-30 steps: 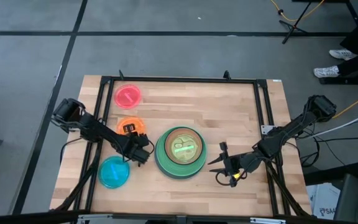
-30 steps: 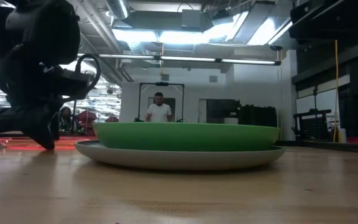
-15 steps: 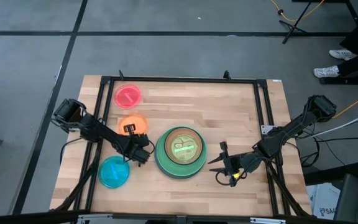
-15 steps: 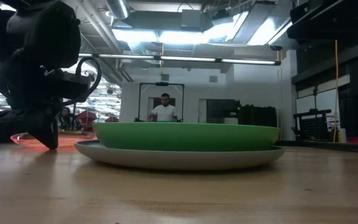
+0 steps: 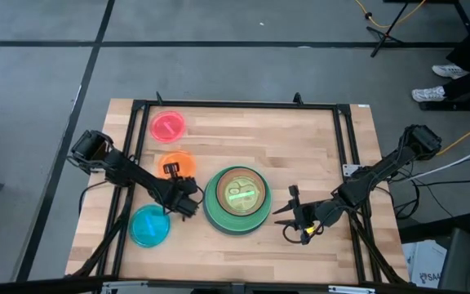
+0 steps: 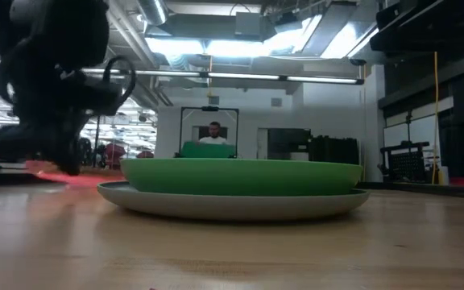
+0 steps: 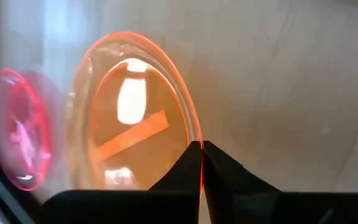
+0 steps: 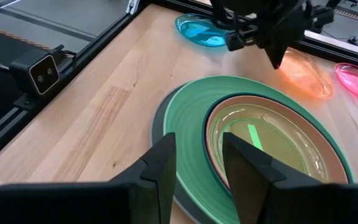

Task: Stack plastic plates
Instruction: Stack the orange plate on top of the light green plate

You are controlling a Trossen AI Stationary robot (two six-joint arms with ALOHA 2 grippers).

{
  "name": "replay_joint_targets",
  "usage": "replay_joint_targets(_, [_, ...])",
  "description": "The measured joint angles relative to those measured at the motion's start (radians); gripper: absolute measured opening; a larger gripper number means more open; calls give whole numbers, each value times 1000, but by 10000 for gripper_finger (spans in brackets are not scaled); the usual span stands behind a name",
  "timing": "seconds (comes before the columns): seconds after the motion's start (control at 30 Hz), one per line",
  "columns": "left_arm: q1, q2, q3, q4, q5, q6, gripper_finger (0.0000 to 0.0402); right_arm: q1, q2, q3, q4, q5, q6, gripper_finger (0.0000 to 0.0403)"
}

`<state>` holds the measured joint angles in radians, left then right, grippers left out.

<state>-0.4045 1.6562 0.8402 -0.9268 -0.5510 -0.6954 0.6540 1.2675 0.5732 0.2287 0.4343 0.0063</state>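
Note:
A stack of plastic plates (image 5: 237, 198) sits mid-table: grey at the bottom, then light green, teal and brown, with lime on top. The orange plate (image 5: 176, 162) is to its left, with my left gripper (image 5: 170, 170) shut on its rim. The pink plate (image 5: 168, 126) lies flat at the far left and the cyan plate (image 5: 149, 225) flat at the near left. My right gripper (image 5: 288, 216) stands open just right of the stack, its fingers touching nothing. My left gripper pinches the orange plate's rim (image 7: 194, 142) between its two fingers, on the side nearest the cyan plate. The fingers (image 8: 278, 55) come from above, pointing down. The plate (image 8: 306, 73) sits tilted, its held side raised. I cannot tell whether its far side still rests on the table.
A black metal frame (image 5: 239, 104) runs along the table's far, left and right sides. A small camera (image 8: 44, 73) is mounted at the near edge. Bare wood lies right of the stack and along the far side. A person stands in the room behind (image 6: 214, 135).
My left gripper has shut on the orange plate's rim and risen a little. The plate, which lay flat a second ago, is now tipped, its held side lifted off the wood.

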Motion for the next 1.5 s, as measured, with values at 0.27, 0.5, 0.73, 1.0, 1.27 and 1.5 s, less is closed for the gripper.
replay_joint_targets(0.27, [-29, 0, 144, -27, -68, 145, 1, 0, 0, 0, 0, 0, 0, 124])
replay_joint_targets(0.5, [-57, -2, 276, -16, -161, 257, 0, 0, 0, 0, 0, 0, 0, 124])
replay_joint_targets(0.73, [-60, -2, 297, 167, -118, 413, 0, 0, 0, 0, 0, 0, 0, 124])
replay_joint_targets(1.0, [-51, -2, 289, 444, 19, 588, 0, 0, 0, 0, 0, 0, 0, 124])
replay_joint_targets(1.27, [-19, 42, 288, 614, 128, 677, 0, 0, 0, 0, -15, 0, 12, 124])
replay_joint_targets(1.5, [9, 96, 288, 658, 146, 706, 0, 0, 0, 1, -19, 0, 15, 124])
